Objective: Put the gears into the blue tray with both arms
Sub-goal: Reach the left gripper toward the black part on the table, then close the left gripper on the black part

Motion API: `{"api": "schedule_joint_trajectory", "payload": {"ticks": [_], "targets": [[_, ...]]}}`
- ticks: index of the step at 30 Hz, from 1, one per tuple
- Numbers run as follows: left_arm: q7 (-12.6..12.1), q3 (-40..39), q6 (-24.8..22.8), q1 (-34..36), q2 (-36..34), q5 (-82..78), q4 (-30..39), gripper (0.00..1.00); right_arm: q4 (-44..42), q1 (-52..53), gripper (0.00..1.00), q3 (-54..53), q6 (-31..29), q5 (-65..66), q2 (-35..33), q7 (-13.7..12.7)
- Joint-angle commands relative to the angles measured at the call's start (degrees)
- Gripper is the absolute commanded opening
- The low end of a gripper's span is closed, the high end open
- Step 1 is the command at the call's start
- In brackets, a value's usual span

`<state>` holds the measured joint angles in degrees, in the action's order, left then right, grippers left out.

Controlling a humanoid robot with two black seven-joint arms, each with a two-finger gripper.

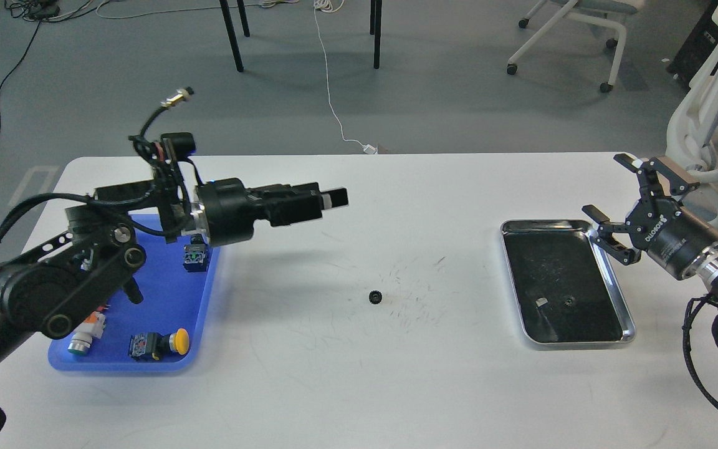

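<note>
One small black gear lies on the white table near its middle. A second gear rests on the black liner of the silver tray. The blue tray is at the left, partly covered by my left arm. My left gripper reaches rightward above the table, up and to the left of the middle gear; seen side-on, its fingers cannot be told apart. My right gripper hangs open and empty just past the silver tray's far right corner.
Push-button switches lie in the blue tray: a yellow-capped one, an orange and white one and a dark one. A small pale reflection shows on the silver tray's liner. Chairs and cables lie beyond the table.
</note>
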<state>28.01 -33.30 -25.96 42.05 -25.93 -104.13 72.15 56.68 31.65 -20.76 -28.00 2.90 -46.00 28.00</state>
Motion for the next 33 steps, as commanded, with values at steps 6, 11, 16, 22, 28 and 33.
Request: {"api": "schedule_joint_trajectory", "payload": {"ticks": [6,11,16,22,28,33], "targets": [[-0.01,21.0,7.33,12.44,8.69,-14.75,-6.58,0.98,-0.34,-1.06,0.97,-1.3,0.0,0.0,-0.14,0.0],[-0.01,21.17,9.34,12.7,15.72,-20.87,-14.39,0.96,-0.43,-1.06,0.97,-1.47,0.0,0.09,-0.23,0.0],[-0.01,24.95,11.2,12.61,16.53,-20.87,-18.36,0.94,-0.43,-1.15,0.97,-1.56,0.0,0.09,-0.32,0.0],[-0.01,25.39,11.29,11.3,16.08,-20.87,-20.12,0.88,-0.43,-1.15,0.97,-1.47,0.0,0.17,-0.32,0.0],[-0.01,25.31,11.37,10.94,17.14,-20.87,-21.44,0.76,-0.52,-1.15,0.97,-1.47,0.0,0.17,-0.23,0.0],[-0.01,25.39,11.37,10.59,17.23,-20.87,-22.57,0.76,-0.08,-1.15,0.97,-1.47,0.0,0.17,-0.23,0.0]]}}
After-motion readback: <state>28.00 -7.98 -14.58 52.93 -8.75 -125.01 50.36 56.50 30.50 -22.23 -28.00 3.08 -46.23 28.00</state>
